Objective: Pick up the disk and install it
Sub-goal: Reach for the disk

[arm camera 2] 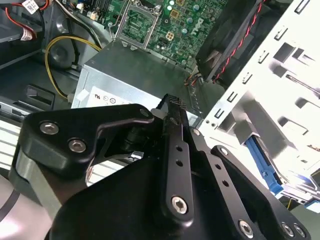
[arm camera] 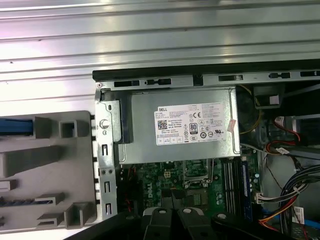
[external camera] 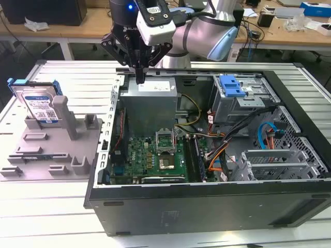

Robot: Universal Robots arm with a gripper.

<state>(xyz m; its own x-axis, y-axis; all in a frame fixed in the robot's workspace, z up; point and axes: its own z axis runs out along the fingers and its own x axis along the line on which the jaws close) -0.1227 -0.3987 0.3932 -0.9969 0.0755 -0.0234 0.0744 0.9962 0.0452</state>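
The hand (external camera: pixel 139 76) hangs over the rear corner of the open computer case (external camera: pixel 207 209), just above the power supply (external camera: pixel 150 101), its fingers pressed together and empty. On the exterior view's left of the case, the disk (external camera: pixel 41 106) stands upright in the grey fixture tray (external camera: pixel 51 155) on the desk (external camera: pixel 51 227).

The arm (external camera: pixel 207 33) is arching in from the back of the exterior view, its wrist (external camera: pixel 155 23) is angling downward, and the gripper (external camera: pixel 139 76) is pointing straight down, fingers pressed together.
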